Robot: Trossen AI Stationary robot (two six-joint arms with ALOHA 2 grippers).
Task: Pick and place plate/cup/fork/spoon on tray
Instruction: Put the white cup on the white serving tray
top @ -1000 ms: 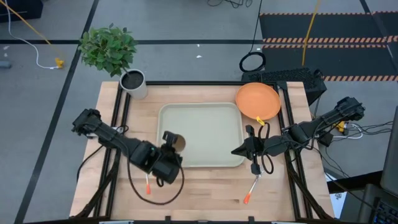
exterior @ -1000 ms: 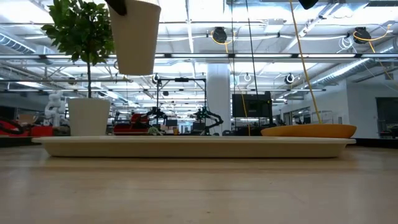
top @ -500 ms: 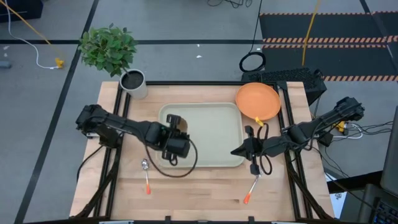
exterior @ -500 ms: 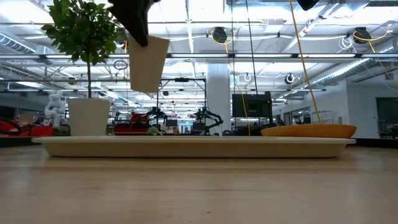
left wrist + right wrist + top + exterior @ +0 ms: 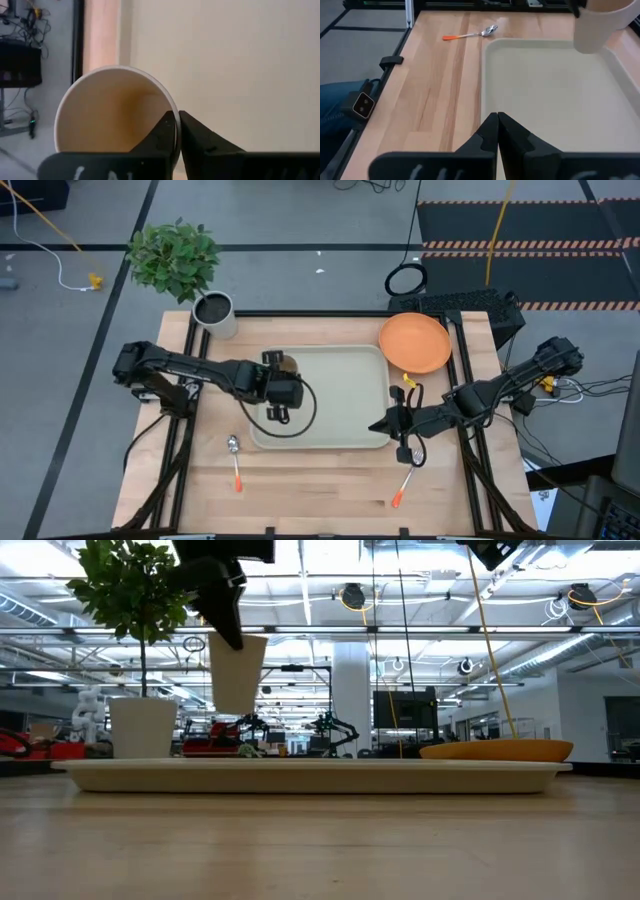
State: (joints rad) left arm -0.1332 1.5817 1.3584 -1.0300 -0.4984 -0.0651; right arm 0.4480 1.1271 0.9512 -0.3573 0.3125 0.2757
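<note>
Above tray point(image 5: 340, 395), left gripper point(image 5: 277, 372) pinches cup point(image 5: 237, 672) rim, airborne; early release risks tipping. Right gripper point(image 5: 385, 423) closed, empty.

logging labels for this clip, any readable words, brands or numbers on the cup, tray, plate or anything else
None can be read.
The cup, tray and plate show no print.
White marks on the left gripper body are cut off at the picture's edge.
The square tag on the table's frame is too small to read.
</note>
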